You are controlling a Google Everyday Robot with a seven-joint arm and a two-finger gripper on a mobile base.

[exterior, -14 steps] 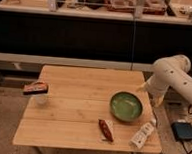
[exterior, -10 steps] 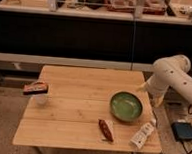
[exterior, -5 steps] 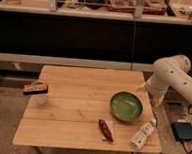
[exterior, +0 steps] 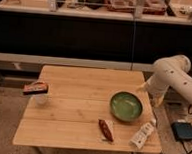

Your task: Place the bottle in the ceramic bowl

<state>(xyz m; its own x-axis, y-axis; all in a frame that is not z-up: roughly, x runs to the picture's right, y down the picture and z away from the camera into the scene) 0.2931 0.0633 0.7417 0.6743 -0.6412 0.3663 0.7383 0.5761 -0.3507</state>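
Although more than a second has gone by, nothing I can make out has shifted; the white arm stands as it did at the right side of the table, and every object lies where it lay. For the task that means no progress yet: the approach has not begun, or it is in a pause.

The gripper hangs at the right edge of the table, beyond the ceramic bowl and near its far right rim, well apart from the bottle; its jaws are partly open, and nothing shows in them.

The bottle lies on its side near the front right corner of the table, set on a slant, just beside the bowl's near rim but apparently not touching it; the dark red-brown packet lies to its left, near the front edge.

As for the containers, there are two. The ceramic bowl sits right of centre, green, and looks empty – bare glaze and nothing more; so it is ready to receive. The small clear cup stands at the left edge of the table, with an orange and dark packet resting across its mouth; what is inside the cup, if anything, I cannot tell.

My judgement is that the whole job is still ahead: reach down to the bottle, grasp it, then a short carry back over the rim.
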